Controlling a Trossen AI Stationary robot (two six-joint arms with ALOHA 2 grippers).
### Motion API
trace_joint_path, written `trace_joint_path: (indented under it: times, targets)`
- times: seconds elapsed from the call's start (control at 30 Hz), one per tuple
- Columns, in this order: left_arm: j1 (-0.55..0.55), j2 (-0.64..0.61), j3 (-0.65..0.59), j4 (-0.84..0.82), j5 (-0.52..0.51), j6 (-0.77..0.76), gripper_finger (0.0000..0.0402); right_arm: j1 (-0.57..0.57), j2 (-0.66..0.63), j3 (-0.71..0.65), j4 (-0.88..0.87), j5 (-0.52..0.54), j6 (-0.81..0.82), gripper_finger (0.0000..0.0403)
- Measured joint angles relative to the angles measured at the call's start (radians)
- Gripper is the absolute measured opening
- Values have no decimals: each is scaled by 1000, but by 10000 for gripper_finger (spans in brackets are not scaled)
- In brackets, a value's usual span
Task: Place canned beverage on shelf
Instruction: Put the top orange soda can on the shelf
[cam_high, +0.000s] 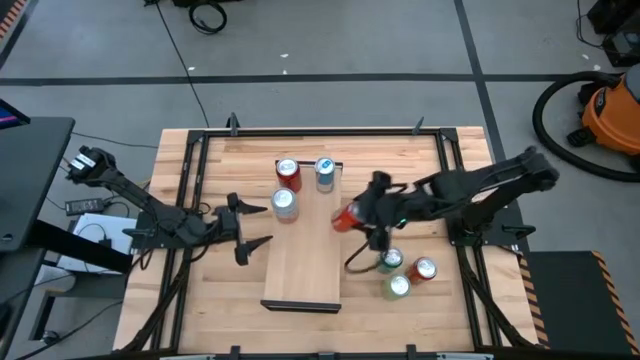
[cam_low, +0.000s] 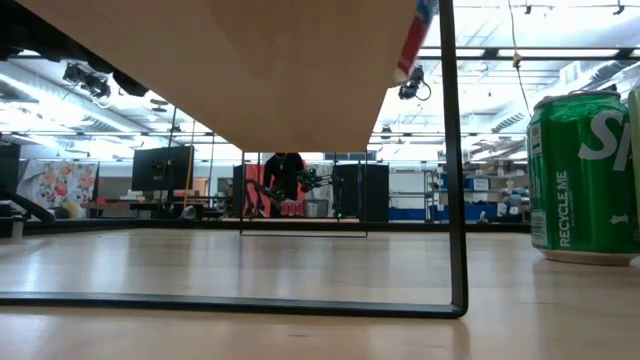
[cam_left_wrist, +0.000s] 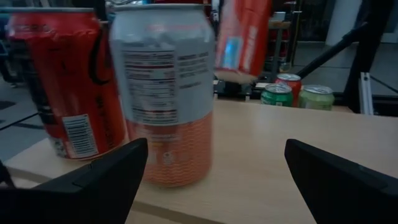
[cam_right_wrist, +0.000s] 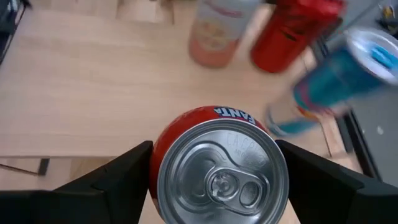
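Observation:
The shelf (cam_high: 303, 265) is a long light-wood board on a black wire frame in the middle of the table. Three cans stand at its far end: a red can (cam_high: 288, 173), a blue-and-silver can (cam_high: 324, 172) and a silver-and-orange can (cam_high: 284, 203). My right gripper (cam_high: 352, 217) is shut on an orange Fanta can (cam_right_wrist: 221, 168) at the shelf's right edge. My left gripper (cam_high: 258, 226) is open and empty at the shelf's left edge, level with the silver-and-orange can (cam_left_wrist: 165, 93). My right gripper pinches the Fanta can's side wall (cam_right_wrist: 163, 146) between its two fingers (cam_right_wrist: 121, 177), one on each side below the top rim. The fingers come from the table's right side, slanting down. The can is tilted (cam_left_wrist: 242, 37) and lifted clear above the shelf's right edge.
Three more cans stand on the tabletop right of the shelf: a green can (cam_high: 390, 260), a red can (cam_high: 425, 268) and another green can (cam_high: 398, 287). The shelf's near half (cam_high: 300, 285) is bare board. One green can looms in the low view (cam_low: 585, 170).

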Motion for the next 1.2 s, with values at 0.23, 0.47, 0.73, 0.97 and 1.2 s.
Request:
trace_joint_path:
  times: [0.23,0.47,0.73,0.97,1.2]
  targets:
    - [8,1,0,-42,2,-42,392,-40,186,210,-31,-4,-145,325]
    - [8,2,0,-44,3,-43,392,-124,280,304,-47,-70,-210,325]
    - [8,2,0,-45,2,-42,392,-184,296,311,-56,-136,-228,325]
    - [8,2,0,-46,2,-42,392,-204,295,311,-77,-139,-228,345]
    - [8,2,0,-47,2,-42,392,-204,291,312,-69,-129,-238,371]
